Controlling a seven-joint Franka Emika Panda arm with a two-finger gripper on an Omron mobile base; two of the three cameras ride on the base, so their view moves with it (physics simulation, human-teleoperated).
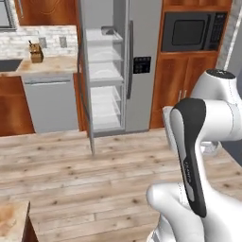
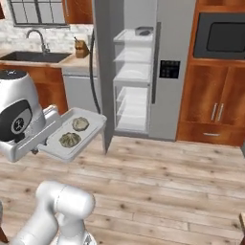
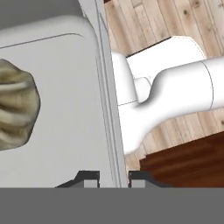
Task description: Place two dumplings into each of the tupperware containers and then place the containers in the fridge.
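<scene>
From the left base view, the fridge (image 1: 111,66) stands open, its shelves nearly bare. From the right base view, the light grey container (image 2: 72,134) is in the air, well apart from the fridge, its long side pointing toward it, with two dumplings (image 2: 70,139) inside. Keep it level. In the hand view, the gripper (image 3: 113,178) is pinched tight on its rim.

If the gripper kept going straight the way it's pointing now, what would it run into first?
Probably nothing soon: the gripper, jaws shut on the light grey container's rim, points along that wall toward wooden floor beyond. Depth is unclear.
</scene>
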